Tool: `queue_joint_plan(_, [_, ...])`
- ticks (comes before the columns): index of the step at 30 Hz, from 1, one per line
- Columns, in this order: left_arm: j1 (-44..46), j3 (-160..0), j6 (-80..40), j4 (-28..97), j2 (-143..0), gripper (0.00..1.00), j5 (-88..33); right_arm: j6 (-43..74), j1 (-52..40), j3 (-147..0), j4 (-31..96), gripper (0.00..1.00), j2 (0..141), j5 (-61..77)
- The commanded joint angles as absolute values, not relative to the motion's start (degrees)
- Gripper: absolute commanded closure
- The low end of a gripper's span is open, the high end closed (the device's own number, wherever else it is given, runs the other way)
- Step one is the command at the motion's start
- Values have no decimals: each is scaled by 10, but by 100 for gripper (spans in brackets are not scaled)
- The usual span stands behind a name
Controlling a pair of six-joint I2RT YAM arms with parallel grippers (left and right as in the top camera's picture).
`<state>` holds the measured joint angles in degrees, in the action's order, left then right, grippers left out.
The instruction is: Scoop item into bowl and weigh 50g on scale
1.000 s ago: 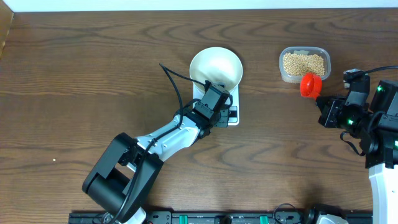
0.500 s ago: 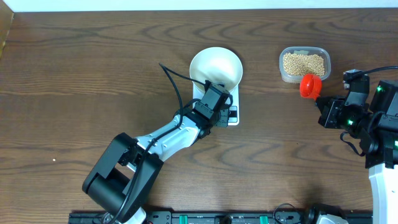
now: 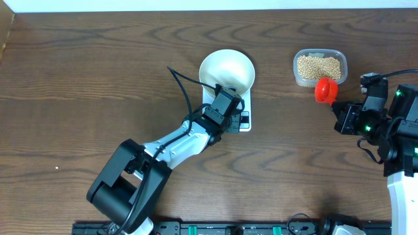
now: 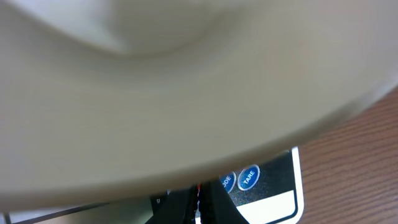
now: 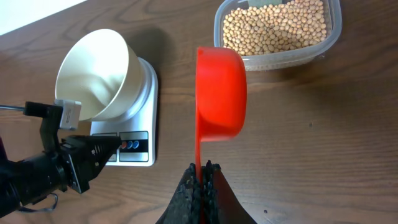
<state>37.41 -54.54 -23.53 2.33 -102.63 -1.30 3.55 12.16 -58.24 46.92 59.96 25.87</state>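
1. The bowl [image 3: 226, 70] is white and round and sits on the scale [image 3: 245, 124] near the middle of the table [image 3: 78, 78]. In the right wrist view it sits upright on the platform, and its inside shows plain white.
2. The scale's front panel with the blue buttons [image 4: 248, 177] sticks out from under the bowl's rim on the side towards the robot.
3. The left gripper [image 3: 233, 116] is low over the scale panel, just below the bowl. Its fingers [image 4: 214, 205] are pressed together with nothing between them, and the tip points at the button area. I cannot tell whether it touches the panel.
4. The beans [image 3: 319, 66] lie in a clear plastic tub [image 3: 298, 79] to the right of the scale, well apart from it.
5. The right gripper [image 5: 200, 177] is pinched on the thin handle of a red scoop [image 5: 221, 93].
6. The scoop's cup is near the tub's front edge, between the tub and the right gripper. It is turned on edge in the wrist view, so what it contains cannot be told.
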Motion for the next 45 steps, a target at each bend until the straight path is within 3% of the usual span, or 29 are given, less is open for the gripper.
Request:
queue_joint_plan(1, [376, -542, -225, 22, -1050, 93, -4, 25, 124, -595, 470, 99, 600, 258])
queue_joint_plan(37, [399, -542, -225, 42, -1064, 93, -3, 25, 124, -595, 472, 99, 600, 250])
queue_joint_plan(45, [399, -542, -228, 42, -1070, 93, 55, 25, 124, -595, 472, 99, 600, 250])
